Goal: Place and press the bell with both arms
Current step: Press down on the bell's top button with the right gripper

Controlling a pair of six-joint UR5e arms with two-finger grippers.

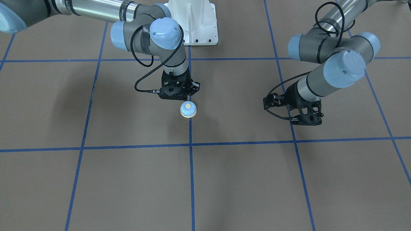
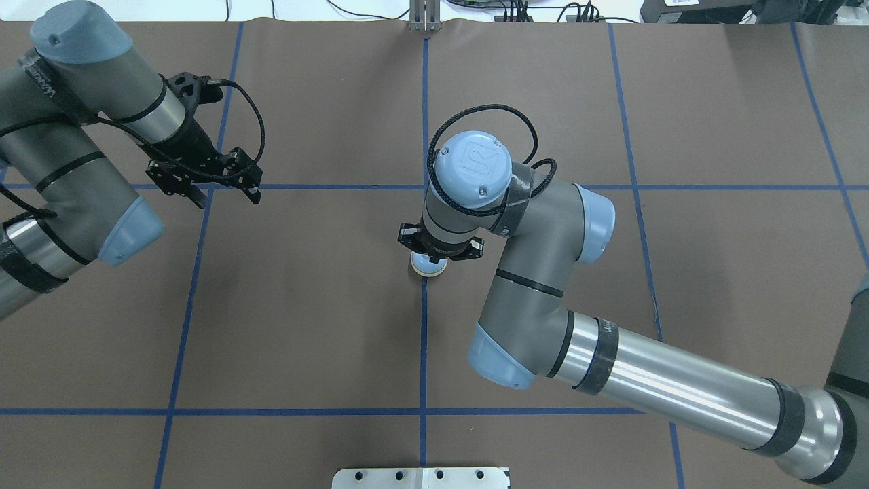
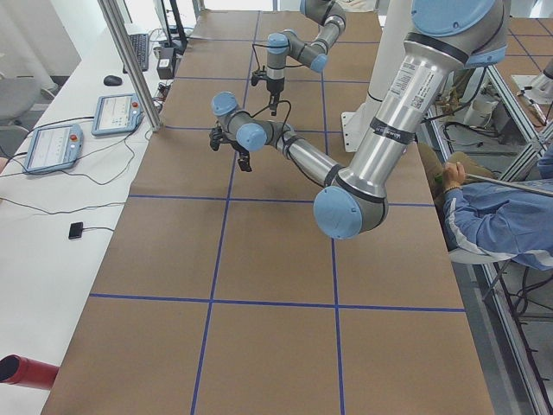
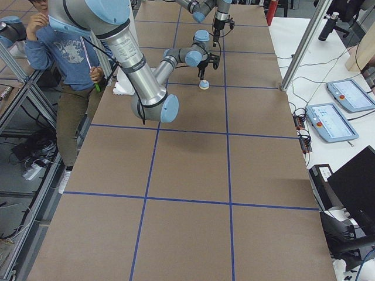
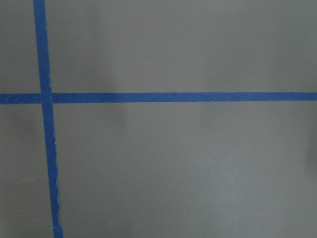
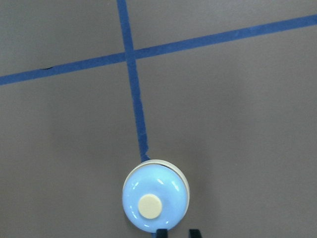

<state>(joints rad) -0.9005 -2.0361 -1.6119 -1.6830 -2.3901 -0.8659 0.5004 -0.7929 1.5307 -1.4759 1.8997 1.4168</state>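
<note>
The light-blue bell (image 1: 188,109) with its cream button stands upright on the brown table, on a blue tape line near the middle; it also shows in the overhead view (image 2: 428,266) and the right wrist view (image 6: 156,201). My right gripper (image 6: 177,232) points straight down just beside and above the bell, not holding it; its two fingertips (image 6: 194,232) stand close together, so it looks shut. Its black body shows in the front view (image 1: 180,93). My left gripper (image 2: 226,200) hovers open and empty far to the bell's left, over a tape crossing.
The white bolted pedestal (image 1: 192,22) stands at the robot's edge of the table. Blue tape lines (image 5: 148,97) mark a grid on the brown table. Tablets (image 3: 52,145) lie on a side bench, and a person (image 4: 64,52) stands beside the table.
</note>
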